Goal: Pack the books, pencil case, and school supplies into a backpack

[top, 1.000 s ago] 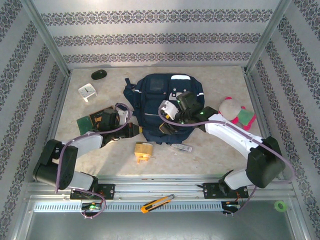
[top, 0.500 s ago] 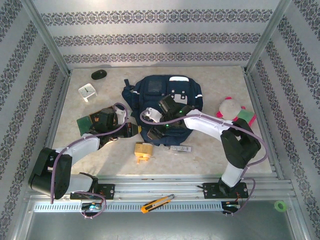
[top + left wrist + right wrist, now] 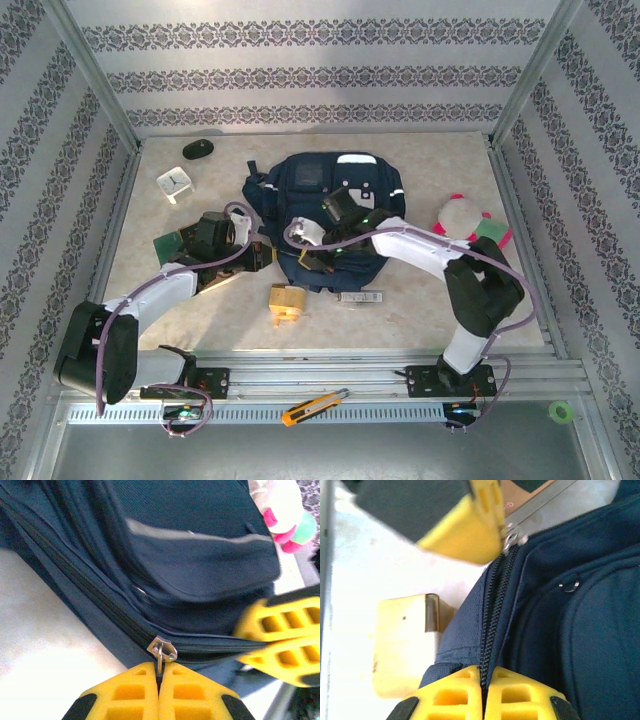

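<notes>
Now I see left gripper (image 3: 159,674) pinching flat metal zipper pull (image 3: 163,650), 8 o'clock of woven navy backpack (image 3: 200,520); right gripper (image 3: 484,674), wide earlier, clamps toothed zipper seam (image 3: 492,605).

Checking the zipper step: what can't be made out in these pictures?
- Top view: book mostly under the left arm.
- Left wrist view: zipper pull's end hidden inside the shut left gripper.
- Right wrist view: right gripper's hold on the backpack cut off by the bottom edge.

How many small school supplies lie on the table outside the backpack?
2: the tan-yellow block by the backpack's near edge, and the slim silver bar right of it. More may lie hidden.
</notes>
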Robot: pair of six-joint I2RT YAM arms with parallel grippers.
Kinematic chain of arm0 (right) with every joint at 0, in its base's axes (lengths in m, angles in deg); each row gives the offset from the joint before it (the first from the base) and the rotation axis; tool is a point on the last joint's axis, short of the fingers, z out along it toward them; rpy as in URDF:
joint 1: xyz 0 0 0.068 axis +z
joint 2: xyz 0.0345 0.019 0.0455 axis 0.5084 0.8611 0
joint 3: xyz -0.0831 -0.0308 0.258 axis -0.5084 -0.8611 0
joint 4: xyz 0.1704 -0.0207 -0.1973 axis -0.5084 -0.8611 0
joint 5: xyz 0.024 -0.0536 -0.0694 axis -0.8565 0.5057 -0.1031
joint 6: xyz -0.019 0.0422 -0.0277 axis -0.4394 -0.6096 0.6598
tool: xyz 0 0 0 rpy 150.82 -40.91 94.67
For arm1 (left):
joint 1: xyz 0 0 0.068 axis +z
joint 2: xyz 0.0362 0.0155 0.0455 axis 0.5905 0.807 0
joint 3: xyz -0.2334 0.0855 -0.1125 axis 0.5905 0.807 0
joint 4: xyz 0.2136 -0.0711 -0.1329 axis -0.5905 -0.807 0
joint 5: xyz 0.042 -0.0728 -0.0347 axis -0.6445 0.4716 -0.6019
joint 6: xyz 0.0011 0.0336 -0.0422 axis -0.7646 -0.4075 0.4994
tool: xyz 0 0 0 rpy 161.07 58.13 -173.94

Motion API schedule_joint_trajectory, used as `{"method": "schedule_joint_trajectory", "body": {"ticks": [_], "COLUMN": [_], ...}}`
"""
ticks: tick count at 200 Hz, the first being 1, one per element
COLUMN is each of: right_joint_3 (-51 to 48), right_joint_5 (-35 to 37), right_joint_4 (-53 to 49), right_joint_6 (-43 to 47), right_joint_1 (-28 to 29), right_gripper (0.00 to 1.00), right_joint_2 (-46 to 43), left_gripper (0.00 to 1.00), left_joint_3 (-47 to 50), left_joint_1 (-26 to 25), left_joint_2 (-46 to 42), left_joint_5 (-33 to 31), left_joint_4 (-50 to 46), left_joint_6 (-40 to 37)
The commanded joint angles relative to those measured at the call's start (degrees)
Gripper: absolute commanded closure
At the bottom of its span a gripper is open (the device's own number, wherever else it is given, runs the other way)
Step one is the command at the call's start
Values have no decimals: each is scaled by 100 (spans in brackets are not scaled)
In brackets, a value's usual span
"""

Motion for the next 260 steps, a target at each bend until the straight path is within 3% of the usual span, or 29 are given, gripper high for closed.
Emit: {"method": "schedule_joint_trajectory", "body": {"ticks": [1,88,157,173,197,215,260], "right_joint_3": [263,524,571,546,529,495,427], "right_joint_5": [-978,-1158,-1261,-1127,-883,-523,-50], "right_joint_4": [-1083,-2030,-2139,-1650,-1069,-626,411], "right_joint_6": [609,2101,2144,1807,1443,1235,700], "right_joint_1": [-517,-1369,-1620,-1631,-1551,-1447,-1236], "right_gripper": [100,100,100,100,100,100,100], "right_joint_2": [-560,-1365,-1464,-1392,-1224,-1065,-580], "left_gripper": [98,98,94,84,77,63,62], "left_joint_3": [-268,-1484,-1897,-1911,-1829,-1757,-1358], "left_joint_1": [105,332,549,549,551,553,555], "left_joint_2": [-1,1304,2042,2012,1714,1381,384], "left_joint_5": [-973,-2211,-2607,-2567,-2580,-2591,-2383], "left_joint_4": [-396,-481,-93,-66,-58,-205,-589], "left_joint_6": [-460,-1261,-1331,-1271,-1084,-922,-88]}}
